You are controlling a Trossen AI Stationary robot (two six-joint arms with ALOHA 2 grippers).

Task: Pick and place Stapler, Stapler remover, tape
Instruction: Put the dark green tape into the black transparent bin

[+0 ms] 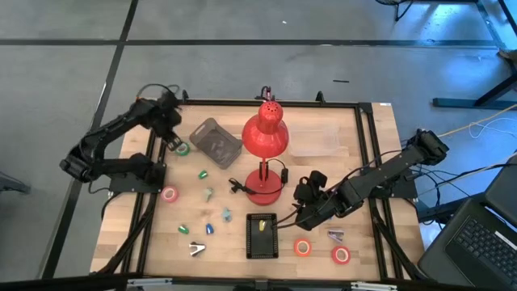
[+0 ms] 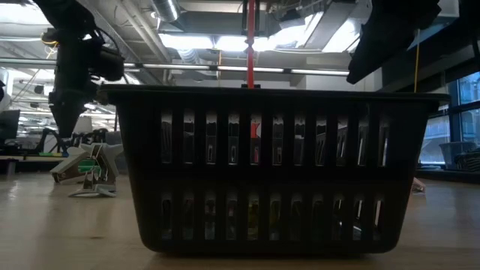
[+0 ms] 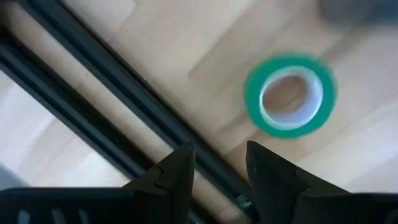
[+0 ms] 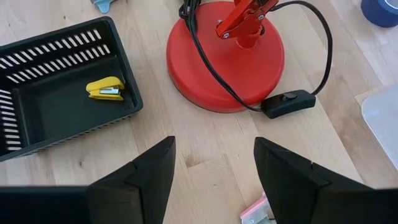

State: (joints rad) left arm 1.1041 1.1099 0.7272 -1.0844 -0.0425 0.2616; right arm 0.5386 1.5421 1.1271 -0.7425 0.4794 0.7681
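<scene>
A green tape roll [image 3: 289, 96] lies flat on the wooden table at the far left, a little ahead of my left gripper [image 3: 217, 174]. That gripper [image 1: 172, 143] points down over the dark table rail, open, with nothing between its fingers. A yellow stapler [image 4: 106, 88] lies inside the black basket [image 1: 261, 236] near the front. My right gripper [image 4: 214, 180] hangs open and empty to the right of the basket and the red lamp's base [image 4: 225, 59]. A pink stapler remover [image 4: 258, 211] lies just below it. Pink [image 1: 169, 194], orange [image 1: 303, 247] and red [image 1: 340, 255] tape rolls lie flat on the table.
The red lamp [image 1: 265, 133] stands mid-table, its black cord and switch [image 4: 287, 102] trailing beside the base. A grey tray [image 1: 215, 139] sits to the right of the green roll. A silver remover [image 1: 196, 250] and several small coloured items lie front left.
</scene>
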